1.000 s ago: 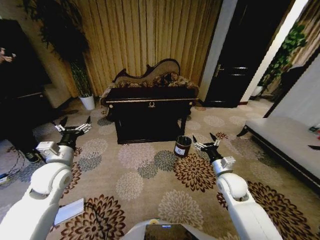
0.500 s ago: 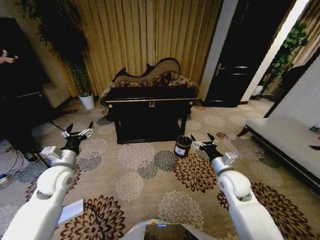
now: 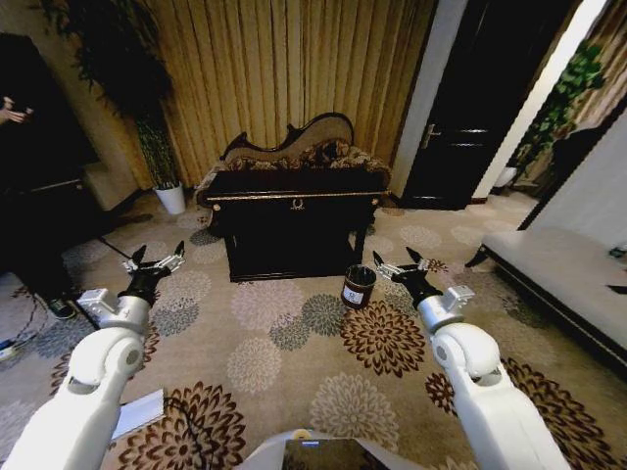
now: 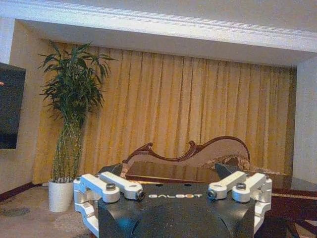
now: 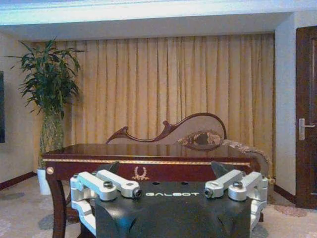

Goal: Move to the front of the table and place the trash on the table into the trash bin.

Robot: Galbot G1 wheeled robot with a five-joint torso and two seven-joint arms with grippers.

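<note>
The glossy black table with gold trim stands some way ahead across the carpet, and the right wrist view shows its front edge. The trash on the table is out of view; the tabletop looks dark and bare from this angle. On the carpet by the table's front right leg stands the small dark trash bin with a white label. My left gripper is open and held out over the carpet, left of the table. My right gripper is open too, just right of the bin.
A carved-back sofa sits behind the table against gold curtains. A white plant pot stands at the back left and a dark door at the back right. A low bench lines the right side. A white sheet lies on the carpet.
My right gripper has lifted a little and drifted left toward the bin. My left forearm has swung slightly inward. The table and bin hold their places in the view.
</note>
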